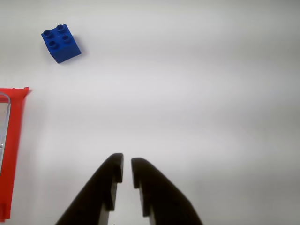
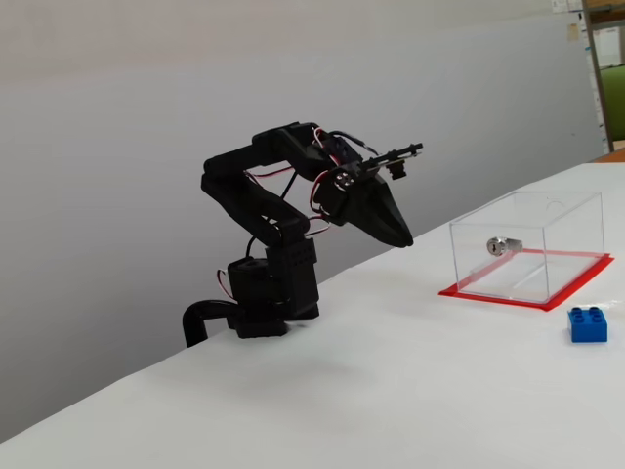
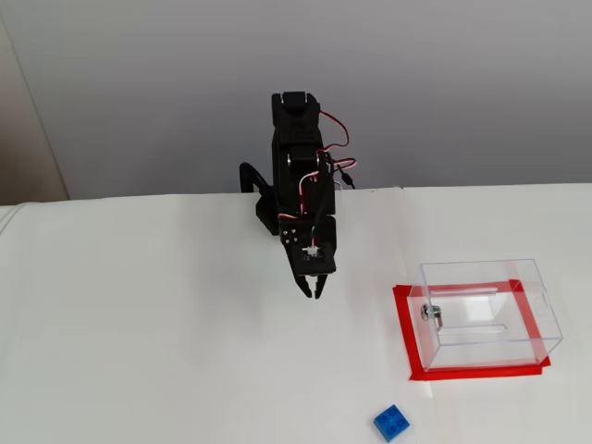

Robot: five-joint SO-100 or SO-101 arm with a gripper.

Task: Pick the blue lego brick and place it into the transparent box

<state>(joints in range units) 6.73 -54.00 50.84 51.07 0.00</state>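
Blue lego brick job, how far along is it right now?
Nothing done yet. The blue lego brick lies on the table outside the transparent box. The gripper hangs empty, fingers nearly closed, away from both. Reaching, grasping and placing all remain.

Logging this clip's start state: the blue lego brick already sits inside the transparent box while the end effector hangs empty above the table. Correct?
Not quite. The blue lego brick lies on the table outside the transparent box, as a fixed view shows. The end effector does hang empty.
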